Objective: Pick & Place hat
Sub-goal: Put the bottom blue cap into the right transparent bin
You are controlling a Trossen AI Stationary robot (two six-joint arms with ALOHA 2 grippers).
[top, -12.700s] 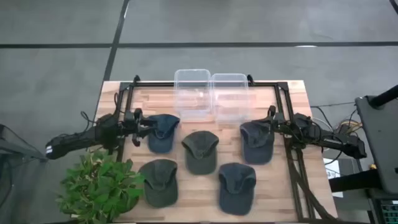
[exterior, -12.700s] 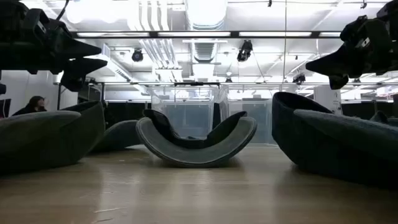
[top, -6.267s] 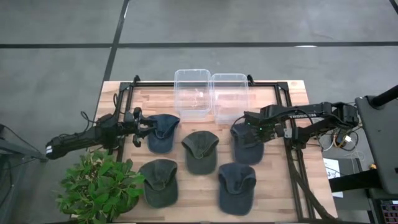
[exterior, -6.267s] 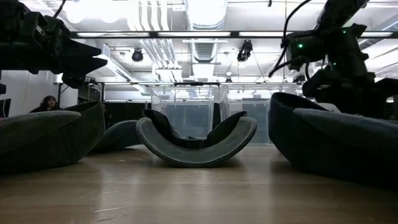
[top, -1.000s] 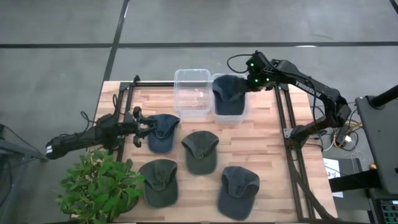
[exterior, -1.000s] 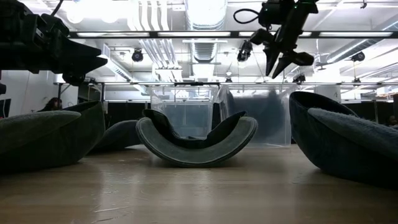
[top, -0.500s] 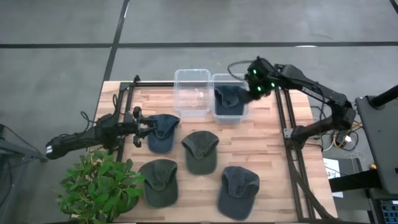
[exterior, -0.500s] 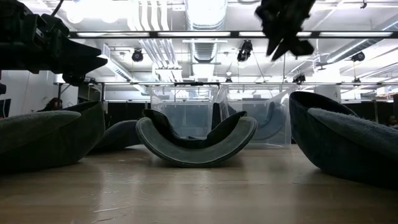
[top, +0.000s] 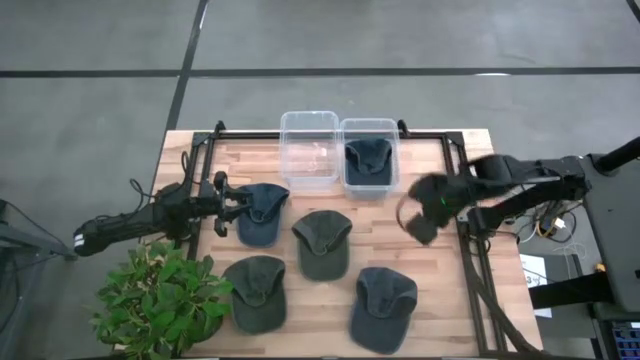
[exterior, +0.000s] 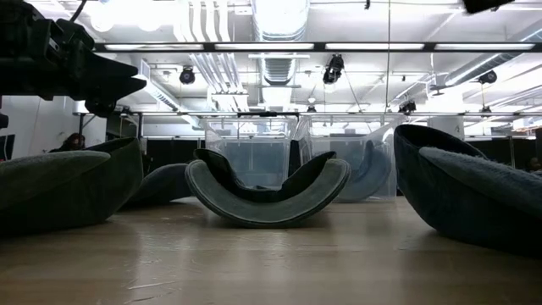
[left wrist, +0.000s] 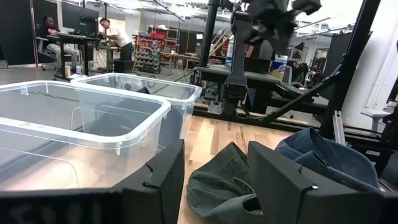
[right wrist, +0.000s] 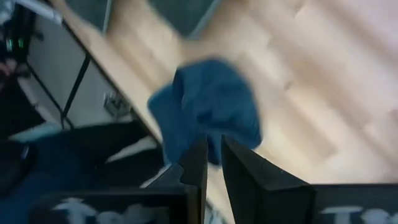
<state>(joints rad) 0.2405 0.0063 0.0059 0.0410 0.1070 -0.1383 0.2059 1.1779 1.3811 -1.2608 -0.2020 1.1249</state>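
**Dark cloth in the right bin; four caps left on the wood**

Dark cloth shows through the clear plastic of the right bin point(top: 369, 160): one hat point(top: 369, 158) lies inside it, brim toward the table's front. The left bin point(top: 308, 152) beside it holds nothing you can see.

Your right gripper point(top: 421, 211) hangs over bare planks, between the right bin and the front-right cap point(top: 384, 305). It is smeared by motion in the high view. In its own wrist view the fingers point(right wrist: 194, 163) sit close together with only a thin gap and nothing between them; call it nearly closed and empty.

Your left gripper point(top: 228, 199) sits at the table's left edge, just beside the blue cap point(top: 260, 211). Its wrist view shows the fingers point(left wrist: 163, 176) about half open, with a green-grey cap and the blue one beyond them. It holds nothing.

Four caps are on the table point(top: 455, 310): the blue one, the middle cap point(top: 321, 242), the front-left cap point(top: 255, 291) next to the potted plant point(top: 160, 305), and the front-right one.

My read: one drop is done and the next pick is due. The front-right cap lies toward the front and slightly inward from your right gripper, nearer that arm than the left. Its long axis runs roughly front to back, brim toward the front edge. You would need to open the fingers before coming down on the crown.
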